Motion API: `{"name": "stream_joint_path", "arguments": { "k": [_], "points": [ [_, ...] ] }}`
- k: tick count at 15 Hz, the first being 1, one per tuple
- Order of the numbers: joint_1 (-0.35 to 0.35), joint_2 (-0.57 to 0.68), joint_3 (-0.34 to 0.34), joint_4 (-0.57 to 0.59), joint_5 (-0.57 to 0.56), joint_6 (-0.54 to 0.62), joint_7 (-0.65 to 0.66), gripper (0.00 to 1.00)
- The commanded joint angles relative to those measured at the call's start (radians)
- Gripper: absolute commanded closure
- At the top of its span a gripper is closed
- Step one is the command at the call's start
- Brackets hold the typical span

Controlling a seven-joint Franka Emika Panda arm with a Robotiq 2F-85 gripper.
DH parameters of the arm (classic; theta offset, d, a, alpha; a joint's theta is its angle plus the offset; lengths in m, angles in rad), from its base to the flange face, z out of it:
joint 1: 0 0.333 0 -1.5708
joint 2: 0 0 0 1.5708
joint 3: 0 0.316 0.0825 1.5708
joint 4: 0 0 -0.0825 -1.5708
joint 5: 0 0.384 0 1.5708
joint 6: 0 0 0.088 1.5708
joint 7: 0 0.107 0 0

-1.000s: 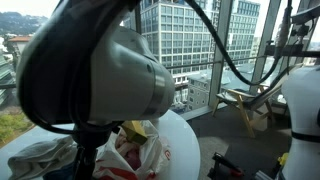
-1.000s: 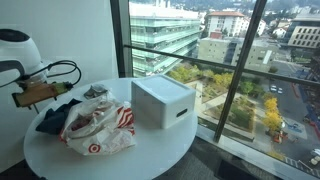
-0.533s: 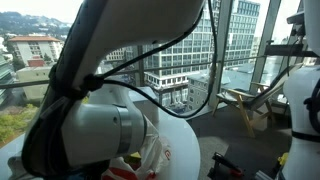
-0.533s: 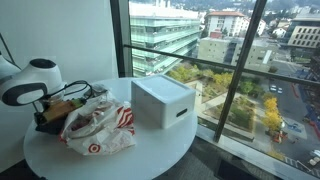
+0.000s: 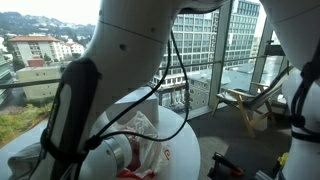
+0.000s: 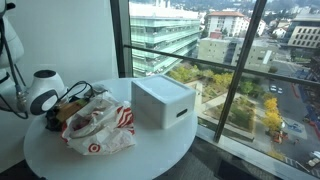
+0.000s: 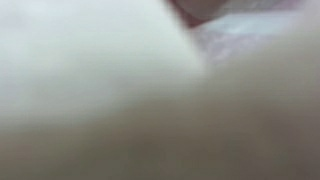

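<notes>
A crumpled white plastic bag with red markings point(image 6: 98, 125) lies on the round white table point(image 6: 150, 155). It also shows in an exterior view point(image 5: 152, 150). My gripper point(image 6: 66, 110) is low at the bag's left end, pressed against or into it, with its fingers hidden by the bag and cables. A dark blue cloth point(image 6: 47, 124) lies under the wrist. The wrist view is a full blur of white and red plastic up close, and no jaws show in it.
A white box point(image 6: 162, 101) stands on the table to the right of the bag, near the floor-to-ceiling window point(image 6: 230, 70). The arm's body fills much of an exterior view point(image 5: 110, 60). Wooden furniture point(image 5: 245, 105) stands on the floor beyond.
The arm has swung down and toward the bag. The wrist dropped from above the table's left edge to the bag's left end.
</notes>
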Motion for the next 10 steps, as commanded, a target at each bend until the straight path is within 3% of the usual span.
{"name": "stream_joint_path", "arguments": {
  "k": [1, 5, 8, 10],
  "points": [
    [-0.011, 0.045, -0.035, 0.047, -0.279, 0.01, 0.241, 0.41],
    [-0.09, -0.01, 0.007, 0.032, -0.499, -0.032, 0.448, 0.72],
    [-0.234, -0.103, 0.146, -0.023, -0.567, -0.066, 0.536, 0.93],
    [-0.335, -0.179, 0.252, -0.076, -0.577, -0.05, 0.568, 0.99]
  ]
}}
